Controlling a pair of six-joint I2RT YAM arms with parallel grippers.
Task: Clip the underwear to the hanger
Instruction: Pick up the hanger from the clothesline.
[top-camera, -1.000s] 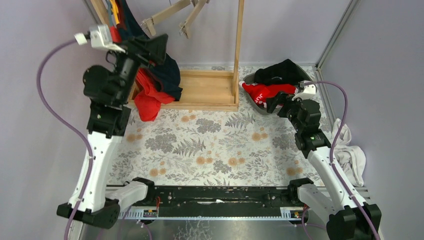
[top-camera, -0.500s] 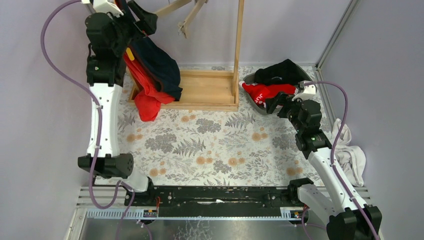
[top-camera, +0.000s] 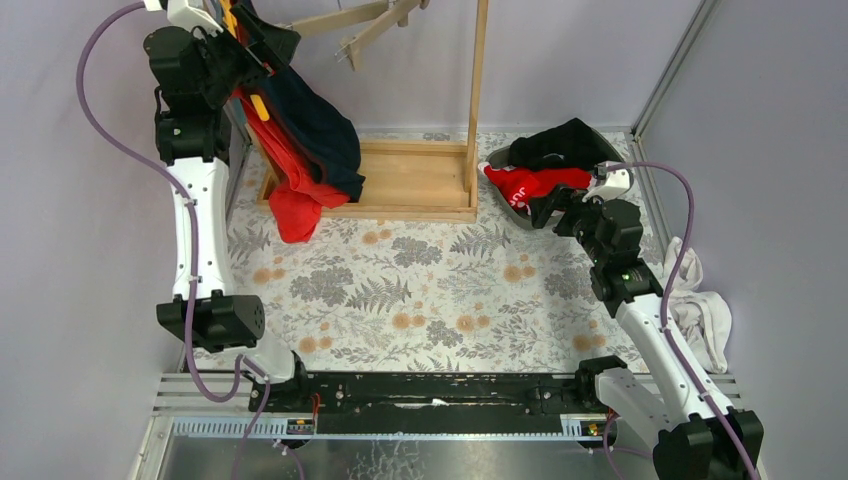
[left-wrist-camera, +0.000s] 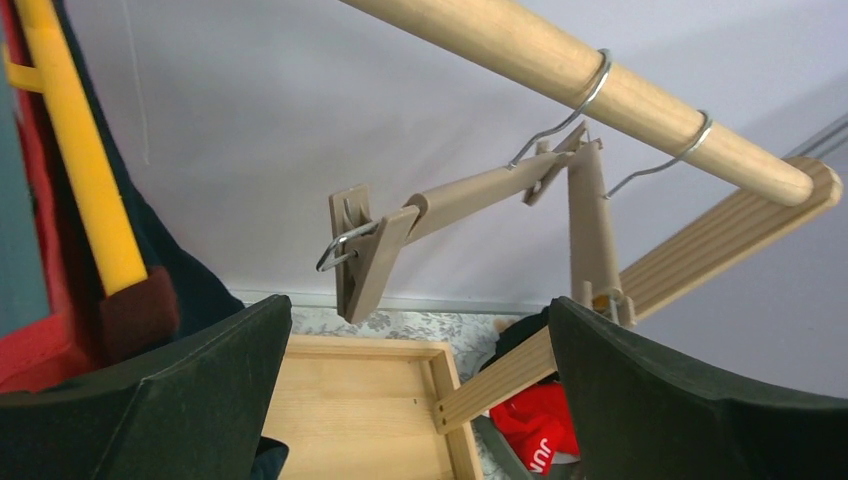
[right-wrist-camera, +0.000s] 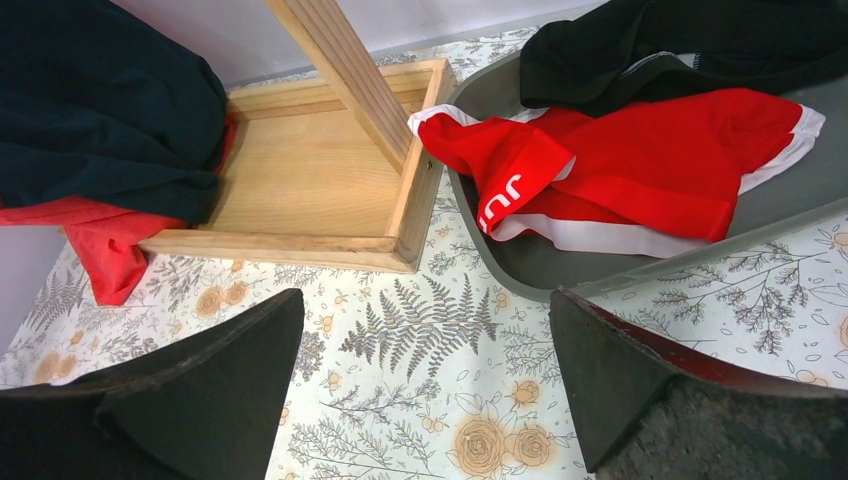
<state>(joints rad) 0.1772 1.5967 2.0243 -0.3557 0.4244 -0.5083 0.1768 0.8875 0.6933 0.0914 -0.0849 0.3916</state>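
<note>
The red underwear (right-wrist-camera: 620, 170) is laid lengthwise left to right in the grey tray (right-wrist-camera: 560, 275) before the wide-open right gripper (right-wrist-camera: 425, 300), while the hanger (left-wrist-camera: 470, 195) is hung tilted from the rail (left-wrist-camera: 560, 70), clip (left-wrist-camera: 362, 255) pointed down-left, before the wide-open left gripper (left-wrist-camera: 420, 320).

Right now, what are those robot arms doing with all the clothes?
The left hand is up high, open and empty, facing a tan clip hanger on the wooden rail. The right hand hovers open near red underwear lying in a grey tray. Nothing is clipped to that hanger yet.
</note>
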